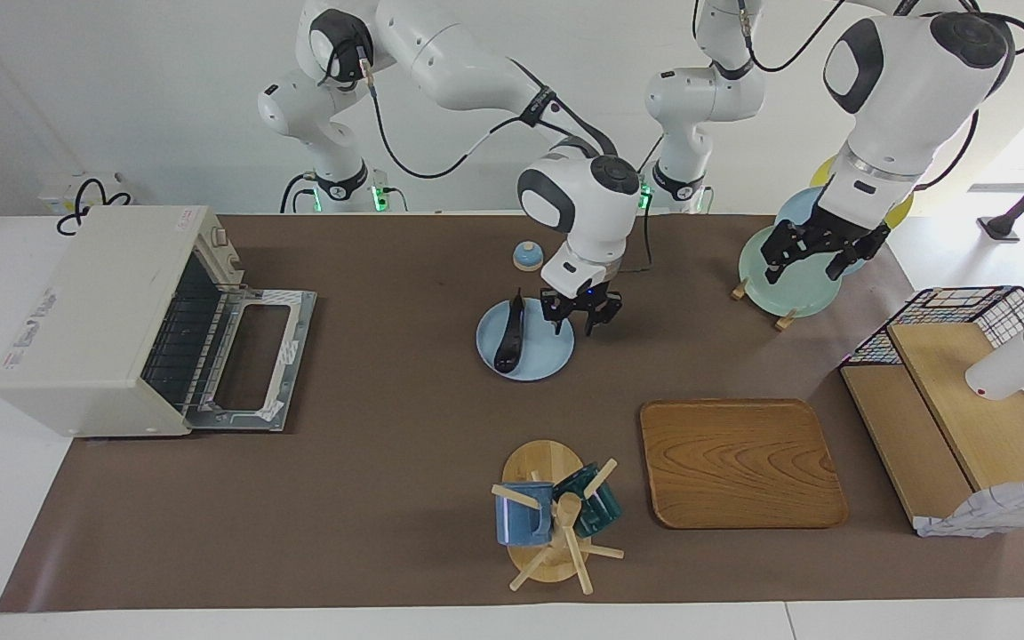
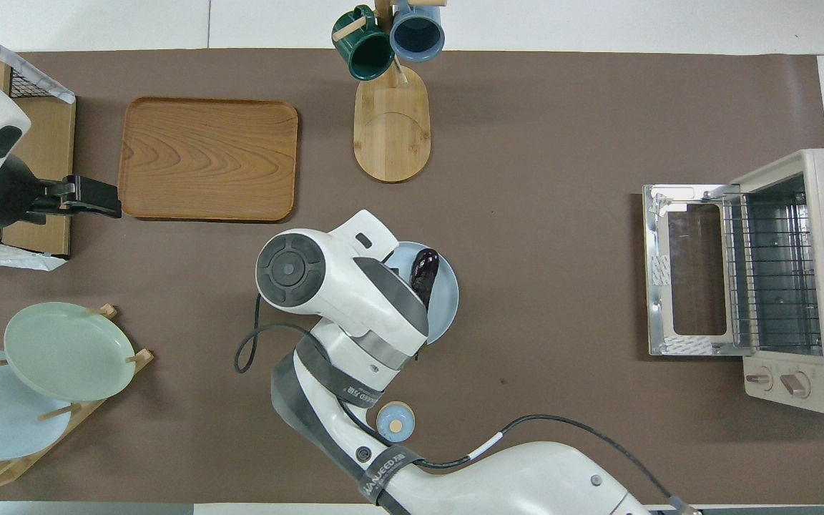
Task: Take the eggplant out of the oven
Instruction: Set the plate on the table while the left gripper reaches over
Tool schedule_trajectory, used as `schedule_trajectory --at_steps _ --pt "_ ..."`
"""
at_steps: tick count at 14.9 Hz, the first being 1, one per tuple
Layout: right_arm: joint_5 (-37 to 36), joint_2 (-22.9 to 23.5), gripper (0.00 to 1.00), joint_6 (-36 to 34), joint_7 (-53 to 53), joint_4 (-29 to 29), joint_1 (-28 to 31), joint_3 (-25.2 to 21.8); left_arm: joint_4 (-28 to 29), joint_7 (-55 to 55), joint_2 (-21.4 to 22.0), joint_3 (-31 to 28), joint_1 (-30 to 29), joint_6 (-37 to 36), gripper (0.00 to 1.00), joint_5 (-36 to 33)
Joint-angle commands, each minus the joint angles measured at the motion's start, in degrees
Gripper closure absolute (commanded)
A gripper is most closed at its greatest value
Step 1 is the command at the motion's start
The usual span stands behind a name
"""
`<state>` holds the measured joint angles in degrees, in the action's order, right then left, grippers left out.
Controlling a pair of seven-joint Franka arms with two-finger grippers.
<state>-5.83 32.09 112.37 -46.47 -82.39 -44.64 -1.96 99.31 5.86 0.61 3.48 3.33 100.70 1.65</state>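
Resting lengthwise on the light blue plate mid-counter, the eggplant is out of the toaster oven, whose door lies dropped open, rack bare. Right hand hangs just over the plate's rim beside it, fingers spread, holding nothing; looks like a release. Left hand waits near the wooden tray, fingers apart, empty.
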Motion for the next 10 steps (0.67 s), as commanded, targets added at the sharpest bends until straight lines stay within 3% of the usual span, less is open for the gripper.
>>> schedule_trajectory --at_steps 1,4,6,10 --pt "-1.99 -4.65 0.6 -6.79 8.04 -0.84 5.86 0.46 1.15 -0.32 -1.57 0.21 1.32 2.57 0.0 -0.24" --pt "-4.01 -8.52 0.82 -10.76 16.3 -5.39 11.83 0.37 1.15 -0.32 -3.94 0.21 4.84 3.97 0.0 0.63" --pt "-5.41 -11.5 0.95 -9.81 19.3 -11.97 15.0 0.37 1.15 0.38 -6.14 0.12 8.17 5.81 0.0 3.0" --pt "-9.9 -14.5 0.99 -6.39 20.89 -21.21 20.28 0.46 1.15 9.93 -10.62 0.21 16.6 10.55 0.0 5.12"
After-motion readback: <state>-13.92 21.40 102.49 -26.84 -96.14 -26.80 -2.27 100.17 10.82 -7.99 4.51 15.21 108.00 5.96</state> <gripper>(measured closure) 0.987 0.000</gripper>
